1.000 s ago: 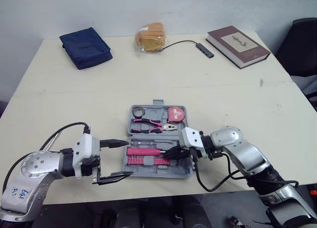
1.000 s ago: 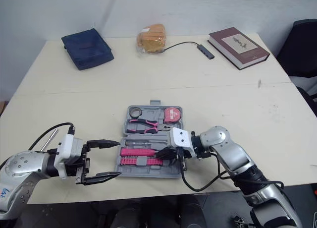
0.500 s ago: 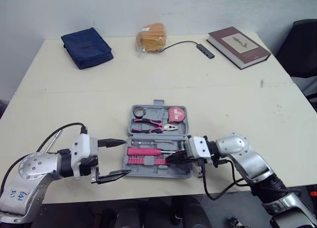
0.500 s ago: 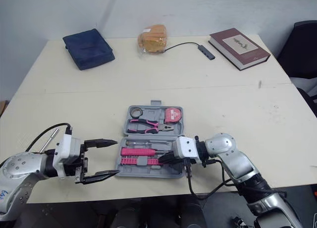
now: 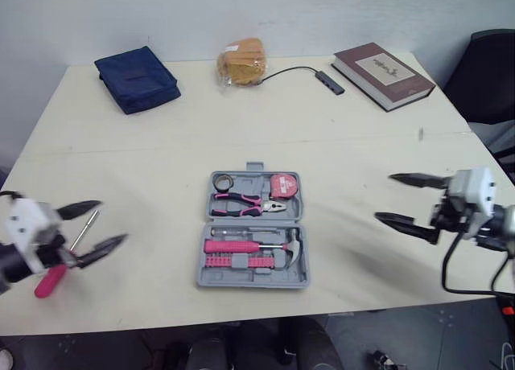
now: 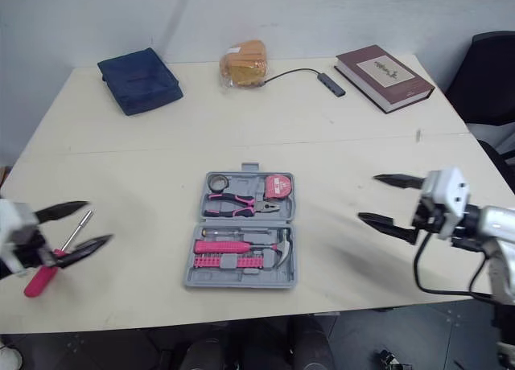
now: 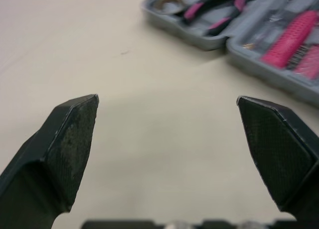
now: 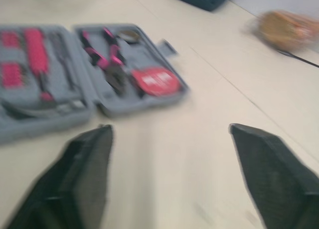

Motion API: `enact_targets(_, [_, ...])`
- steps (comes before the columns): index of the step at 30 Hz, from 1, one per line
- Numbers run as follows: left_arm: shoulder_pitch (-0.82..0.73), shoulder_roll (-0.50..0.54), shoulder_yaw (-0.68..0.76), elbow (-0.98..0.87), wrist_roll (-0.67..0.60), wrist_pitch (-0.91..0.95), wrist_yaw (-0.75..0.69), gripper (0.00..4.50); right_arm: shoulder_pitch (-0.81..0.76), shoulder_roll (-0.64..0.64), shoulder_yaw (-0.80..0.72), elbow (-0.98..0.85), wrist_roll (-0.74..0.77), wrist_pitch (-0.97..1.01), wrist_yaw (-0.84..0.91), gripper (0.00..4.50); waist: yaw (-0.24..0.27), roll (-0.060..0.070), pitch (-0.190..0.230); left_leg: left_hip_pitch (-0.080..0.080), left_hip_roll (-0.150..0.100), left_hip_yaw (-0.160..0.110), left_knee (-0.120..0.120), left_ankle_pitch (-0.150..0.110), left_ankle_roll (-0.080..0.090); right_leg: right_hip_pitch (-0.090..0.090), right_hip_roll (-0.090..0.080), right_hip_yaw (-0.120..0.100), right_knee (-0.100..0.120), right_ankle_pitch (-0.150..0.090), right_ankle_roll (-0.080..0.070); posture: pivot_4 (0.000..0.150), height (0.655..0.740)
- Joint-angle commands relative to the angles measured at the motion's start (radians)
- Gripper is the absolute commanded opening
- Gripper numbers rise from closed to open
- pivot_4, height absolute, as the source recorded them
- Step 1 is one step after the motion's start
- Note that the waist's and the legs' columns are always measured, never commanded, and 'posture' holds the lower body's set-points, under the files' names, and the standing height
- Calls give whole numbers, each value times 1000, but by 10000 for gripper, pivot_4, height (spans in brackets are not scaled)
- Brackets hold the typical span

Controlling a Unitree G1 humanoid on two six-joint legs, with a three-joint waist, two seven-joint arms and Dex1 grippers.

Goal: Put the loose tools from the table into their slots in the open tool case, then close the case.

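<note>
Near the front edge of the desk (image 5: 145, 306), the left gripper (image 5: 113, 221) has swung away from the tool case (image 5: 253, 279). Its jaws are wide and empty beside a loose pink-handled screwdriver (image 5: 48, 280) (probably the next pickup). The right gripper (image 5: 385, 197) has also withdrawn, jaws spread and empty, leaving the hammer (image 5: 291, 248) slotted. The case lies open mid-desk.

We see bare tabletop (image 5: 145, 169) either side of the open tool case (image 5: 254, 283), room to come in from left or right. The left gripper (image 5: 111, 220), jaws spread, has the screwdriver (image 5: 50, 279) just beside it; the right gripper (image 5: 385, 197), jaws spread, hangs over open surface. The pouch (image 5: 137, 79), bread bag (image 5: 241, 60) and book (image 5: 383, 74) sit well apart, far edge.
</note>
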Motion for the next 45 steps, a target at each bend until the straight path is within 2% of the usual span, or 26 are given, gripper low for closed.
enact_targets(1, [19,22,83,123,21,-81,-17,45000,-1,-30,-65,150,-43,-155,24,44671,0,0,0,0,0,0,0,0,0,0,0,0,0,0,0,1500,7400])
enact_targets(3, [41,37,152,256,51,-142,15,45000,-28,-37,-132,286,-44,-184,-45,44671,-1,0,0,0,0,1,0,0,0,0,-1,1,0,0,0,1500,7400])
enact_targets(5, [62,37,212,355,55,-187,48,45000,-15,-73,-165,432,-67,-284,-31,44671,-4,0,0,0,0,3,0,0,0,-1,-1,2,0,0,0,1500,7400])
enact_targets(11, [132,17,316,555,34,-246,127,45000,-22,-133,-191,728,-122,-465,-65,44671,-8,0,0,3,0,7,-1,-1,0,0,-2,5,-1,0,1,1500,7400])
enact_targets(16, [184,-13,348,574,10,-223,164,45000,-8,-147,-191,851,-155,-555,-131,44671,-13,0,0,10,2,12,-3,-5,2,1,-5,11,1,0,0,1500,7400])
enact_targets(22, [217,-49,338,520,-8,-225,159,45000,-35,-140,-179,891,-162,-573,-182,44671,-23,-1,0,12,2,15,-3,-6,-4,1,-5,14,1,0,0,1500,7400])
enact_targets(24, [221,-66,326,458,-28,-216,132,45000,-73,-111,-164,856,-145,-545,-178,44671,-28,-1,-1,12,2,16,-3,-7,-5,1,-5,15,1,0,0,1500,7400])
enact_targets(27, [212,-66,279,352,-58,-175,81,45000,-76,-24,-116,616,-30,-385,-84,44671,-31,-3,-2,13,3,16,-3,-7,-6,1,-4,16,2,0,0,1500,7400])
enact_targets(32, [213,-32,202,230,-63,-61,31,45000,-18,91,-66,204,89,-212,-106,44671,-26,-1,-2,13,4,16,-4,-6,-5,0,-3,17,3,0,0,1500,7400])
enact_targets(34, [204,-23,168,174,-68,50,69,45000,-3,135,-30,67,146,-146,-98,44671,-25,-1,-2,13,4,17,-4,-6,-4,0,-3,17,2,0,0,1500,7400])
enact_targets(37, [178,-27,145,113,-74,143,114,45000,0,160,9,-34,154,-84,-111,44671,-23,-2,-2,13,4,17,-3,-7,-3,0,-3,17,2,0,0,1500,7400])
enact_targets(40, [198,-20,95,81,-14,201,148,45000,-10,196,70,-151,190,-46,-84,44671,-18,-2,-2,13,3,16,-3,-7,-2,0,-3,17,2,0,0,1500,7400])
enact_targets(45, [264,-39,129,68,11,229,166,45000,25,240,148,-330,219,-38,-38,44671,-23,-2,-2,13,4,17,-4,-8,-3,0,-2,17,2,0,0,1500,7400])
